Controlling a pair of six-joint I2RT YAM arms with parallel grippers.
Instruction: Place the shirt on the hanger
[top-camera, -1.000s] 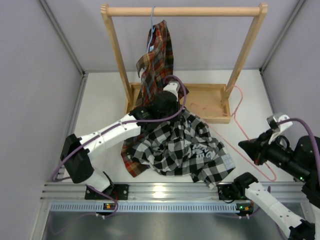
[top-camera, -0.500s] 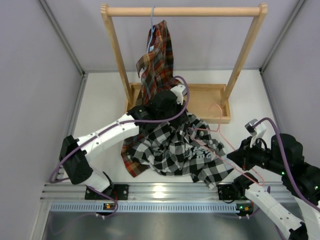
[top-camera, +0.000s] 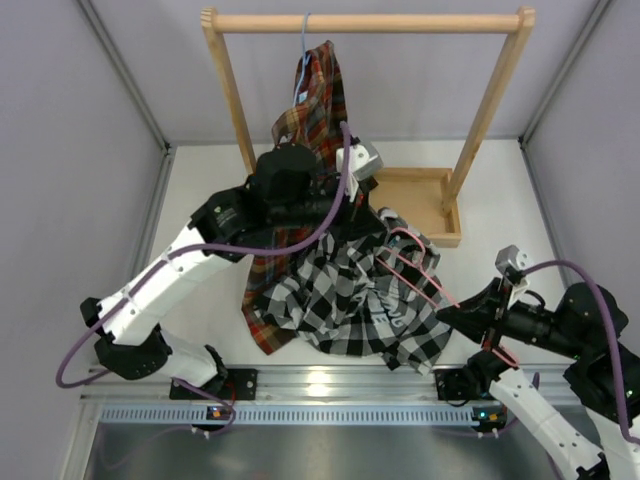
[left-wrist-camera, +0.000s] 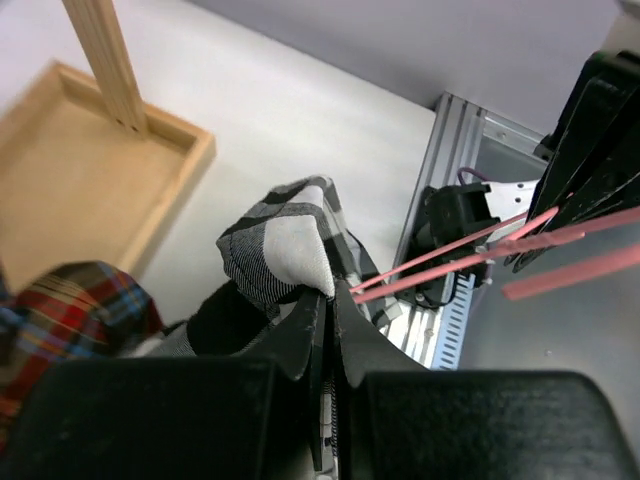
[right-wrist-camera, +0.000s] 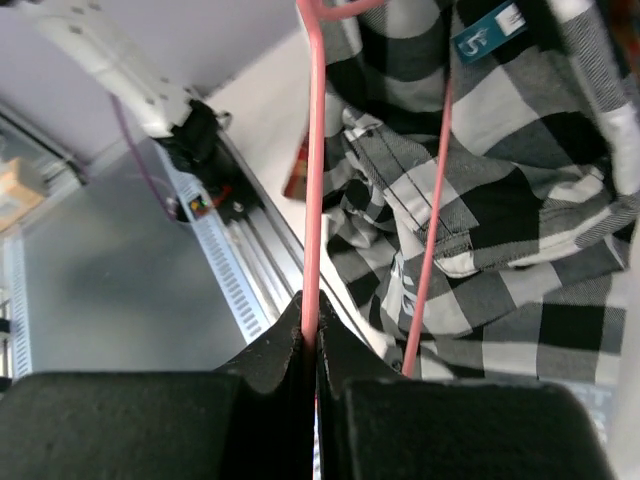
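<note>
The black-and-white check shirt (top-camera: 350, 300) lies bunched on the table, one part lifted. My left gripper (top-camera: 358, 205) is shut on a fold of it and holds that fold up in front of the rack; the left wrist view shows the jaws (left-wrist-camera: 330, 290) pinching the fabric (left-wrist-camera: 285, 245). My right gripper (top-camera: 447, 317) is shut on the pink wire hanger (top-camera: 420, 268), which reaches over the shirt's right side. In the right wrist view the jaws (right-wrist-camera: 309, 305) clamp one hanger wire (right-wrist-camera: 311, 180) above the shirt (right-wrist-camera: 500, 180). The hanger also shows in the left wrist view (left-wrist-camera: 470, 262).
A wooden rack (top-camera: 365, 22) stands at the back with a tray base (top-camera: 420, 200). A red tartan shirt (top-camera: 315, 110) hangs from it on a light blue hanger, its lower end under the check shirt (top-camera: 262, 325). An aluminium rail (top-camera: 320, 385) runs along the near edge.
My left arm has risen and pulled back, lifting a fold of the shirt. My right gripper has carried the hanger left, from the table's right side onto the shirt.
</note>
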